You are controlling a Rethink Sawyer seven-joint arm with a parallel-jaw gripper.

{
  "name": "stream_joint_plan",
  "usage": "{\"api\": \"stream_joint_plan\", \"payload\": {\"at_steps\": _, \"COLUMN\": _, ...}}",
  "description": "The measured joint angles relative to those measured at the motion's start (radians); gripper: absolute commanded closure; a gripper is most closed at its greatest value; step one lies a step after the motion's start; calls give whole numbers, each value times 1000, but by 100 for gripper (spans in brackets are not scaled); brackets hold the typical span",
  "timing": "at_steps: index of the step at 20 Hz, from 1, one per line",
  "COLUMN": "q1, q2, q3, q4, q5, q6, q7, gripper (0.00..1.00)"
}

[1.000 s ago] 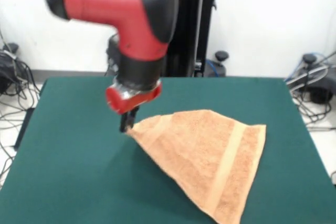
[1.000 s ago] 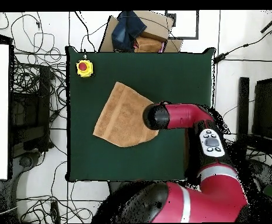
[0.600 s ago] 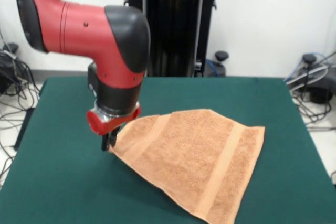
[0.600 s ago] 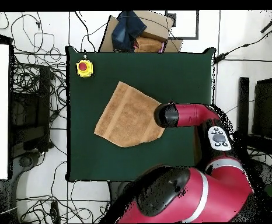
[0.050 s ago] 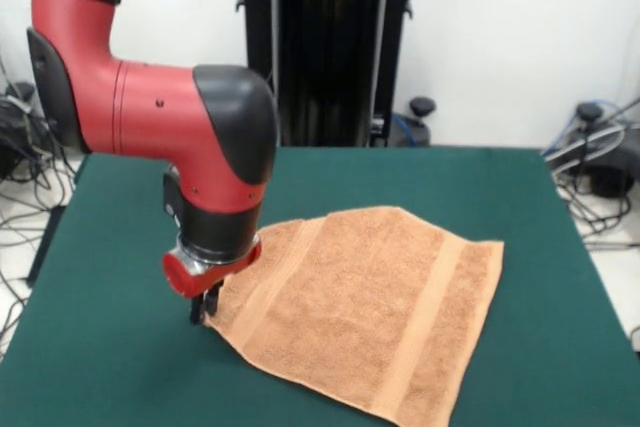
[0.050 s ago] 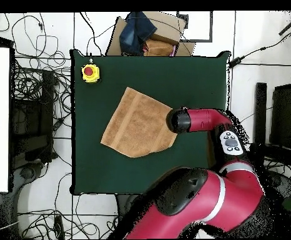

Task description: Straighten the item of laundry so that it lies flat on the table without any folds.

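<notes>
One towel (image 5: pixel 365 312), lower edge cut off; your end effector (image 5: pixel 203 309) clamps its left corner on the worktop (image 5: pixel 520 187).

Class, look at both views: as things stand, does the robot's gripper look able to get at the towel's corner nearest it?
Yes. The gripper is already down at that corner of the towel, and nothing else lies on the table around it. It has hold of the cloth.
</notes>
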Motion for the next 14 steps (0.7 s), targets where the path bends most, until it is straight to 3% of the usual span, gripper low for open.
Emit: {"api": "stream_joint_plan", "payload": {"at_steps": 14, "q1": -5, "q2": 48, "q3": 1, "q4": -114, "q5": -58, "q6": 1, "q7": 0, "gripper": 100}}
